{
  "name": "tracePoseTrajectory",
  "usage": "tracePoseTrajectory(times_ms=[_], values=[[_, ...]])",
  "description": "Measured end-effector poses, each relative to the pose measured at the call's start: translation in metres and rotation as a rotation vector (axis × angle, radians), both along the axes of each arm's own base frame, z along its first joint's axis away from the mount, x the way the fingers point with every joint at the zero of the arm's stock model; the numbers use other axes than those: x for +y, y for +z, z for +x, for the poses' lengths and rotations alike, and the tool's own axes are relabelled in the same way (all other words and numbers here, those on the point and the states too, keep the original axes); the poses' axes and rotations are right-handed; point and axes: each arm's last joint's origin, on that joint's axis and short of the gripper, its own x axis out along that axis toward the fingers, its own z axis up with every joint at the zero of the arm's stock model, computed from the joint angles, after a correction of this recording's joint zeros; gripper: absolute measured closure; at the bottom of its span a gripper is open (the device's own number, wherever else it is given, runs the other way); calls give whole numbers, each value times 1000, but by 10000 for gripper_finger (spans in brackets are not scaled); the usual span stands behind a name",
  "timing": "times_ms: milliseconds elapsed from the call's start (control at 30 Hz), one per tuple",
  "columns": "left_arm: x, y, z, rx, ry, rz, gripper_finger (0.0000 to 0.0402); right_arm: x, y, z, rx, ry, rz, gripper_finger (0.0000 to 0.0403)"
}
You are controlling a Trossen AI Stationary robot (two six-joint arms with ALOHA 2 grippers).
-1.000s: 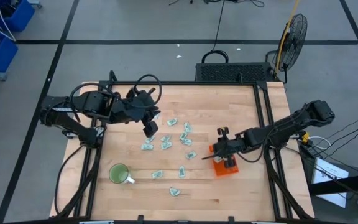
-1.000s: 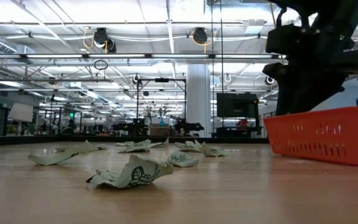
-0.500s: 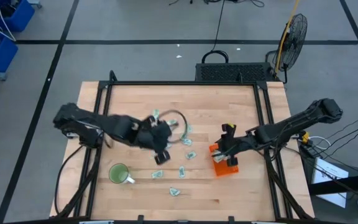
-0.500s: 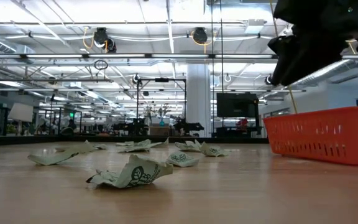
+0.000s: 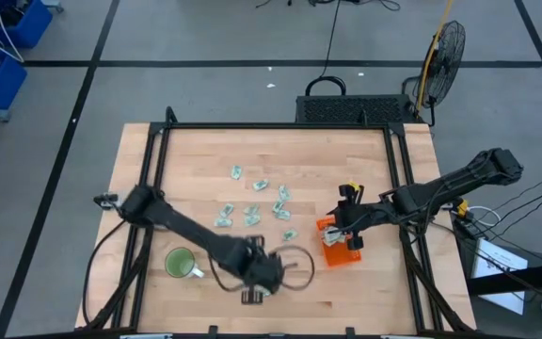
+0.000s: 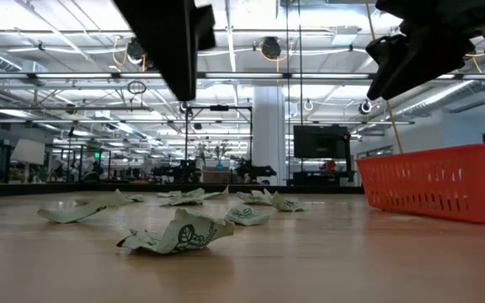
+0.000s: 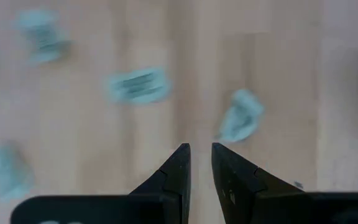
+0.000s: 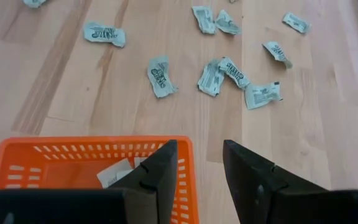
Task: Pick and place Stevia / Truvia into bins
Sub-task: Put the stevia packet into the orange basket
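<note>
Several pale green and white Stevia sachets [image 5: 252,215] lie crumpled and scattered on the wooden table. One sachet [image 6: 179,236] lies close to the low camera. My left gripper [image 7: 201,149] hangs over the sachets near the front edge. Its fingers point down with a narrow gap and nothing between them; a sachet [image 7: 241,115] lies just beyond the tips. My right gripper [image 8: 199,149] stands open above the orange tray [image 8: 92,144]. The tray rests on the table at the right and holds sachets [image 8: 120,173].
A round green mug [image 5: 179,262] stands near the front left, close to my left arm. Black frame rails [image 5: 407,188] run along the table's sides. Bare wood shows between the sachets and the front edge.
My left gripper has swung from left of the table's middle down and almost straight toward the near edge, tipping until it points steeply down over the near sachets. My right gripper has risen a little above the orange tray. No sachet has moved.
</note>
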Motion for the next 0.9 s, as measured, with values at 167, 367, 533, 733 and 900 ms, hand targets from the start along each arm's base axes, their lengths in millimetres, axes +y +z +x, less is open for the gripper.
tracePoseTrajectory(times_ms=[167,367,533,733,900], values=[[-24,-31,12,-16,-46,-99,330,0,0,0,-1,-2,2,282],[-35,-38,20,-93,-12,-149,330,0,0,0,-6,-7,9,282],[-34,-47,19,-44,51,-144,330,0,0,0,-5,-7,9,282],[-31,-53,18,-9,120,-120,330,0,0,1,-8,-7,10,282],[-32,-56,19,-2,124,-120,330,0,1,1,-9,-7,11,282]])
